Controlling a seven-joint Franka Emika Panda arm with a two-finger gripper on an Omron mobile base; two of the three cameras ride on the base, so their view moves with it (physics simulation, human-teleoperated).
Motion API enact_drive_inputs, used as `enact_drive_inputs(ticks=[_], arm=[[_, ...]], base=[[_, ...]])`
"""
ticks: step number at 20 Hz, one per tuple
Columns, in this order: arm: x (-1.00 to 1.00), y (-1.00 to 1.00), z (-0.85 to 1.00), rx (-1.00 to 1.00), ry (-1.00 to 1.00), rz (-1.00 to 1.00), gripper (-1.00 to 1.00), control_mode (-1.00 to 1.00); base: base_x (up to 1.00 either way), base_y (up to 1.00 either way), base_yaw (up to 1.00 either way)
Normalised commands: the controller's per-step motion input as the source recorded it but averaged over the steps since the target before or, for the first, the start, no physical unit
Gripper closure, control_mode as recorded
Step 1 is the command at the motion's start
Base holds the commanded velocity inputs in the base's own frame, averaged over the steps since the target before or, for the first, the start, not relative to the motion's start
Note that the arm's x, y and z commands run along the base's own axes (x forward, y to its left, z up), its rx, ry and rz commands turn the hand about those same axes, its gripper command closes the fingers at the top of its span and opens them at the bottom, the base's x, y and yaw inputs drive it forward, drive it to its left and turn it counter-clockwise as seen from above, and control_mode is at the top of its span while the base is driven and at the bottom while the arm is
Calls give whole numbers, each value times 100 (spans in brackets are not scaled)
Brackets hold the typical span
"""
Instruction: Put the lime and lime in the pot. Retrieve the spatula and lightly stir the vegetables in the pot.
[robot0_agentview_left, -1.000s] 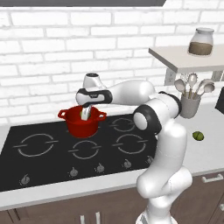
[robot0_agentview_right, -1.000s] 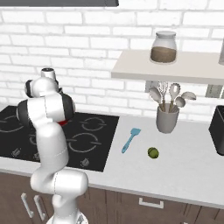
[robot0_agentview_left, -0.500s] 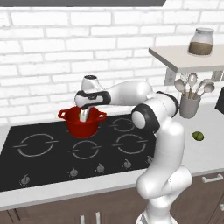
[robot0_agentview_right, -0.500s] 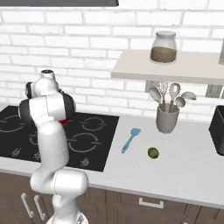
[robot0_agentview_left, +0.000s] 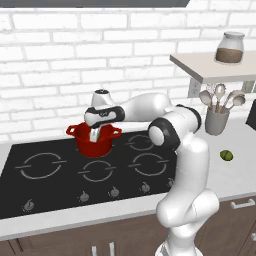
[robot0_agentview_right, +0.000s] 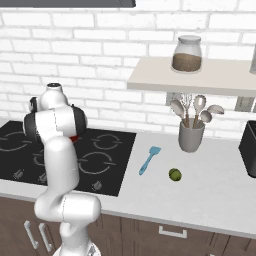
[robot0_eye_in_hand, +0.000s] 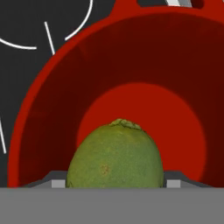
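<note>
Lime, green, pinched between the fingertips of the gripper, suspended over the open mouth of the red pot; pot interior bare red beneath it. Pot seated on the rear burner of the black cooktop. Second lime loose on the pale counter, near the blue spatula, before the grey utensil crock under the shelf bearing a jar.

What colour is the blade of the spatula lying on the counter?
Light blue, like its handle; the slim blue spatula shows best in the right base view.
</note>
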Motion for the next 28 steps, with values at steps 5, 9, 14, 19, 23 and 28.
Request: enact_drive_inputs(ticks=[5,9,14,19,23,28], arm=[[9,2,-17,0,0,0,100,-100],[8,1,-16,0,0,0,100,-100],[6,2,-16,0,0,0,100,-100],[4,1,-17,0,0,0,100,-100],[3,1,-14,0,0,0,-100,-100],[0,0,-8,0,0,0,-100,-100]], base=[[0,0,0],[0,0,0],[0,0,0],[0,0,0],[0,0,0],[0,0,0]])
